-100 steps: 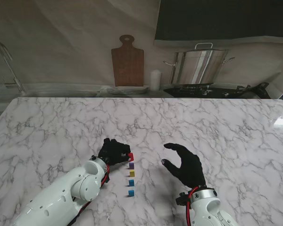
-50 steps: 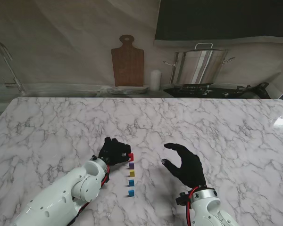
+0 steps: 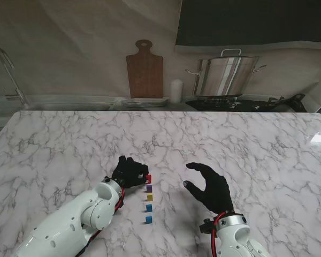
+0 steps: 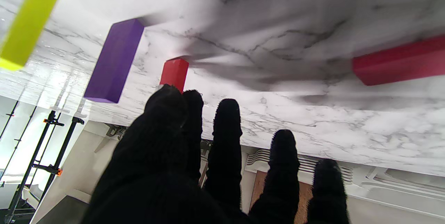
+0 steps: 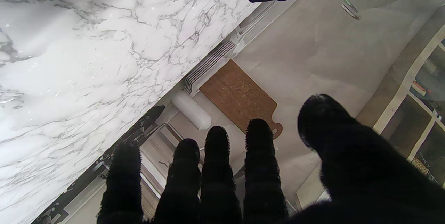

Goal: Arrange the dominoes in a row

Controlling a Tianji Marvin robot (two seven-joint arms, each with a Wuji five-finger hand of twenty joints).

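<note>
A short row of upright dominoes runs toward me in the stand view: red, purple, yellow, then two blue ones. My left hand sits at the far end of the row. Its thumb and index fingertips are at the top of the red domino, which stands beside the purple one and the yellow one. A second red domino lies flat on the marble. My right hand hovers open to the right of the row, holding nothing.
The marble table stretches far and wide around the row. Beyond its far edge stand a wooden cutting board, a white candle, a stack of plates and a steel pot.
</note>
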